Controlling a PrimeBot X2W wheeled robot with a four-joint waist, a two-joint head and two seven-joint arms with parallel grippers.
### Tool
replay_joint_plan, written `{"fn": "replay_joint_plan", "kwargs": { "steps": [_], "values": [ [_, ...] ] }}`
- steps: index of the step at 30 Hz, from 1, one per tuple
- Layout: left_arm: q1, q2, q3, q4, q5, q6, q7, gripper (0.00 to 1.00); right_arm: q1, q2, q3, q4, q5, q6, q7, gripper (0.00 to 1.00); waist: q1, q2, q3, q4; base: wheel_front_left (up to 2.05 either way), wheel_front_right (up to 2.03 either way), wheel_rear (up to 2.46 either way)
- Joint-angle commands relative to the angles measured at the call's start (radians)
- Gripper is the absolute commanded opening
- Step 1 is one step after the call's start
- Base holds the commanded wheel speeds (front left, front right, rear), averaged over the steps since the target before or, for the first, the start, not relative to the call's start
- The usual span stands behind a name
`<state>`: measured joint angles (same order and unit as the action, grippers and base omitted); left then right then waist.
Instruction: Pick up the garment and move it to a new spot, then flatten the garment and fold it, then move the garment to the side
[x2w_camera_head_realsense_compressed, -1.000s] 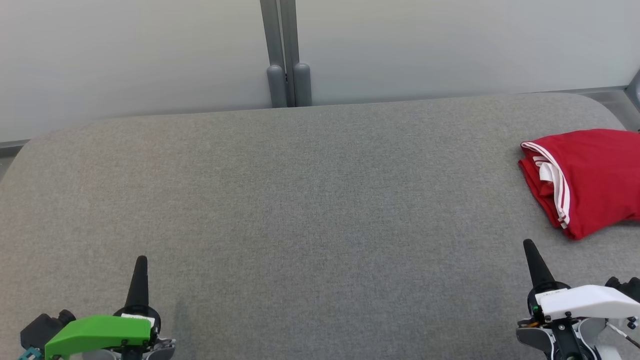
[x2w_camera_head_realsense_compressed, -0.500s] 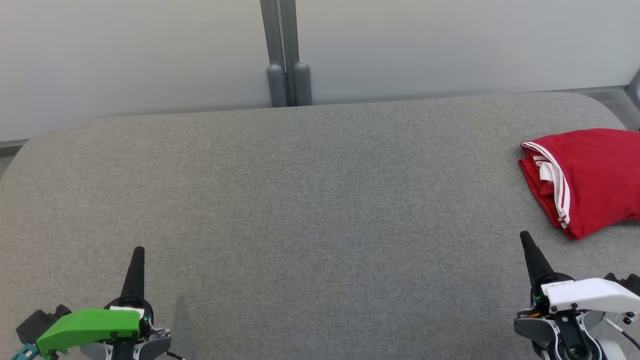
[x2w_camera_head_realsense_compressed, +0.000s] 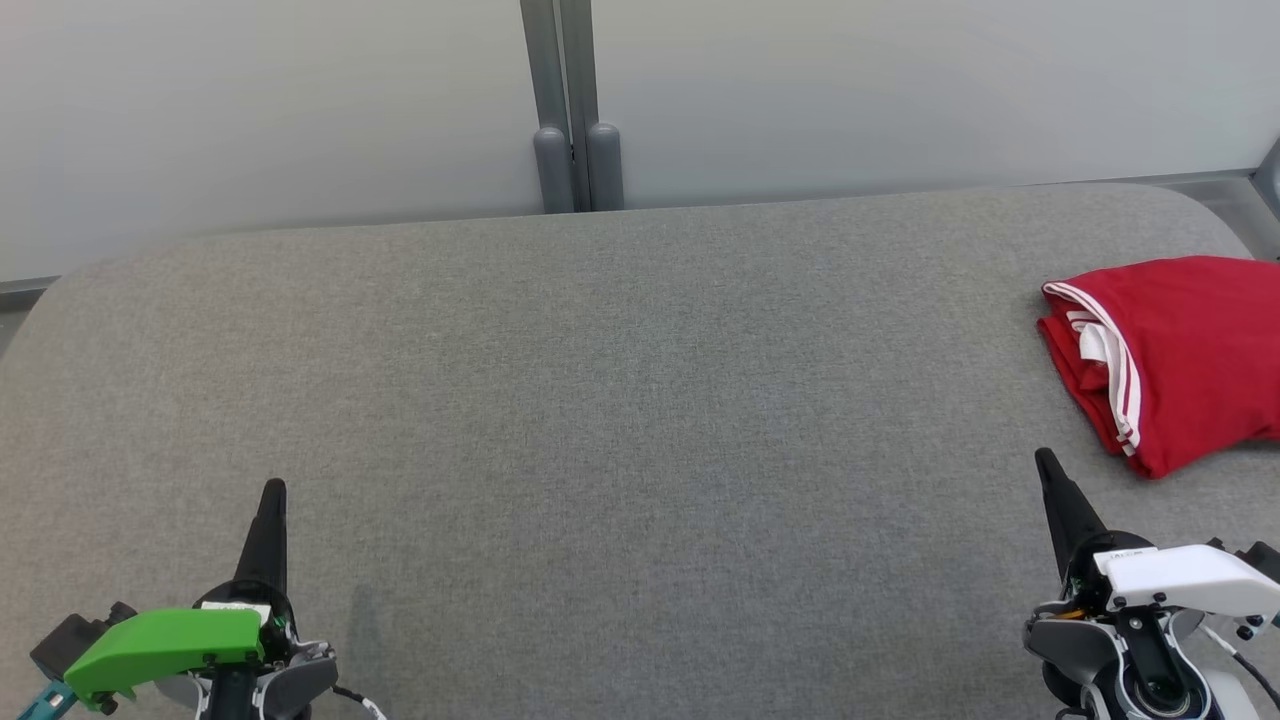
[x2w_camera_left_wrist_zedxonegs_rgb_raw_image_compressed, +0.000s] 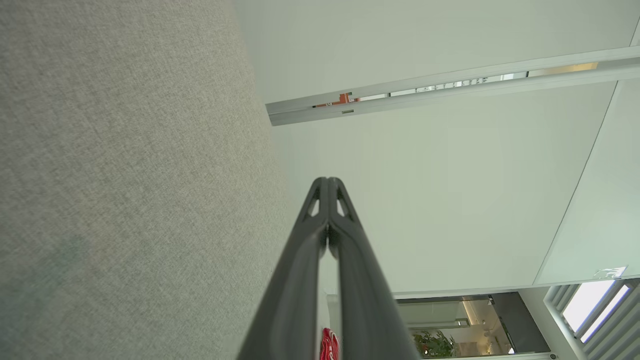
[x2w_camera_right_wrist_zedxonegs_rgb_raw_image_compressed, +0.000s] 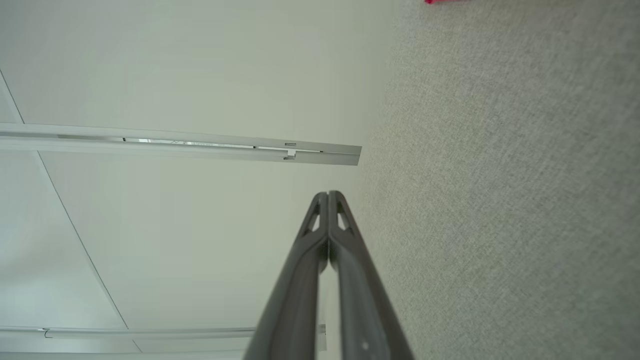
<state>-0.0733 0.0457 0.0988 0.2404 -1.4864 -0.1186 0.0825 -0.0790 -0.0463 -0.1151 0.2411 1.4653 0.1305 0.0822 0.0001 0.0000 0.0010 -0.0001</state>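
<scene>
Red and folded, the garment (x2w_camera_head_realsense_compressed: 1185, 350) lay at the right end of the grey desk (x2w_camera_head_realsense_compressed: 640, 400) in my head view, apart from the left claw (x2w_camera_head_realsense_compressed: 272, 490) and right claw (x2w_camera_head_realsense_compressed: 1045, 460) low in front. My left wrist view showed the left claw closed tight, holding nothing; my right wrist view showed the right claw likewise.

The left pincer (x2w_camera_head_realsense_compressed: 272, 492) has long, thin, black fingers (x2w_camera_left_wrist_zedxonegs_rgb_raw_image_compressed: 300, 260) that end in a point, with little holes near the tips. Behind it sits a bright green cover (x2w_camera_head_realsense_compressed: 170, 645), with a black knob (x2w_camera_head_realsense_compressed: 70, 645) beside that. The right pincer (x2w_camera_head_realsense_compressed: 1045, 462) looks the same, but the cover behind it is a white cover (x2w_camera_head_realsense_compressed: 1190, 580) with small dark screws (x2w_camera_head_realsense_compressed: 1147, 601). A thin white cable (x2w_camera_head_realsense_compressed: 1240, 660) runs beside it.
</scene>
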Motion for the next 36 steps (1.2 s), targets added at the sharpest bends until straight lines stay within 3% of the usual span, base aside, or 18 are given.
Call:
{"fn": "replay_joint_plan", "kwargs": {
  "steps": [1, 18, 36],
  "values": [
    [-0.025, 0.007, 0.006, 0.000, -0.019, -0.008, 0.005, 0.00, -0.017, -0.005, 0.001, 0.000, 0.024, 0.000, 0.006, 0.00, 0.0000, 0.0000, 0.000, 0.000, 0.00, 0.00, 0.00],
    [-0.046, 0.008, 0.018, 0.006, -0.132, -0.016, 0.035, 0.00, -0.036, -0.006, 0.001, 0.005, 0.153, 0.000, 0.036, 0.00, -0.0001, 0.0000, 0.002, 0.000, 0.00, 0.00, 0.00],
    [-0.043, 0.008, 0.017, 0.006, -0.127, -0.016, 0.035, 0.00, -0.034, -0.006, 0.001, 0.005, 0.150, 0.000, 0.036, 0.00, -0.0001, 0.0000, 0.002, 0.000, 0.00, 0.00, 0.00]
  ]
}}
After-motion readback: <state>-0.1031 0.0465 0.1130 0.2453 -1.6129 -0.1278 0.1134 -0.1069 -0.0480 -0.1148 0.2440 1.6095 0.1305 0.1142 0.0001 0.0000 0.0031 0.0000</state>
